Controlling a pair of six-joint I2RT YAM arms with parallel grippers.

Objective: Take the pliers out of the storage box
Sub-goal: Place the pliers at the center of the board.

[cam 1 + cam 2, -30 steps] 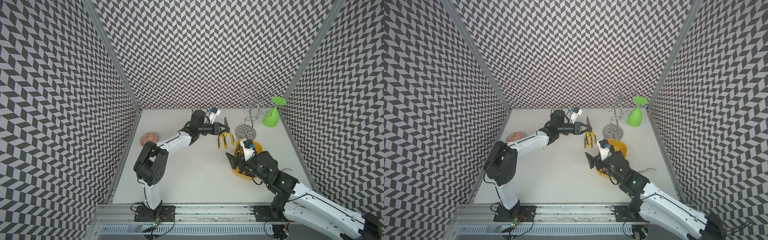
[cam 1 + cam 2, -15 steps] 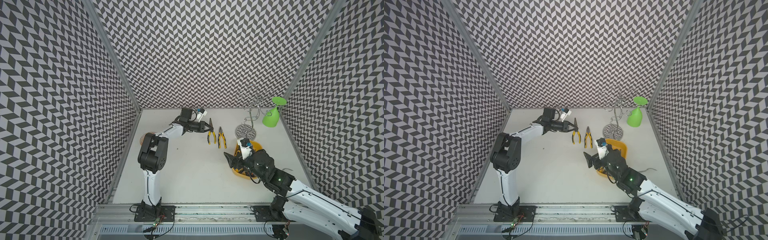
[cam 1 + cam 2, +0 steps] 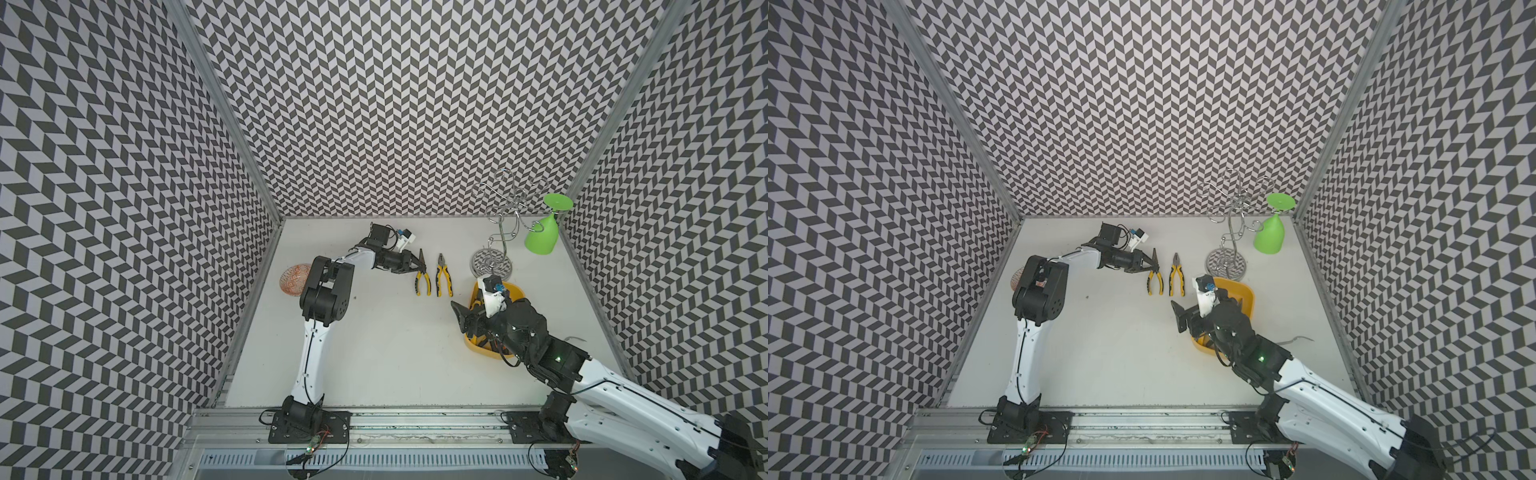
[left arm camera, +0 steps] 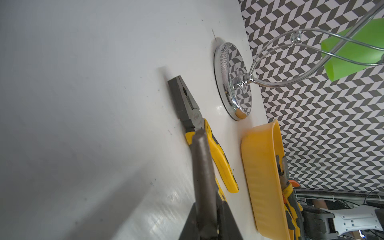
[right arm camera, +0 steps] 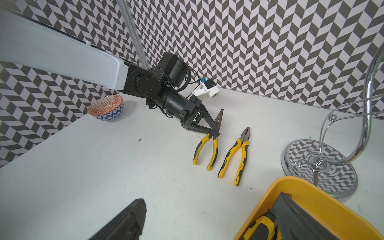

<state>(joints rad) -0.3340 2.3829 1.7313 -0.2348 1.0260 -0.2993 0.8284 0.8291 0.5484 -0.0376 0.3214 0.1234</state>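
Left gripper [image 5: 216, 133] is clamped on one pair of pliers [image 5: 214, 149] at the pivot, mid-far on the table [image 3: 374, 353]. The nose points up and the yellow handles hang down; can't tell if the tips touch. A second pair [image 5: 245, 136] lies flat just to its right, apart from it. Risk 1: released while this upright, the held pair topples, and with the neighbour so close it likely lands across it or knocks it askew. Better to lay it flatter before letting go. Right gripper [image 5: 213, 197] hangs wide open and empty over the left wall of the storage box [image 5: 322, 193], which sits right of centre with more pliers [image 5: 257, 226] piled inside. One of its fingers [image 5: 128, 220] is outside the wall, the other inside. Risk 2: a straight descent from here puts the rim between the jaws, so it pinches or tips the box rather than a tool. Risk 3: a shoved box slides far-right into the chrome rack base [image 3: 492, 262], near it, which could shake the hanging green glass [image 3: 541, 237]. Risk 4: the pile looks tangled, so lifting one pair may drag another over the rim.
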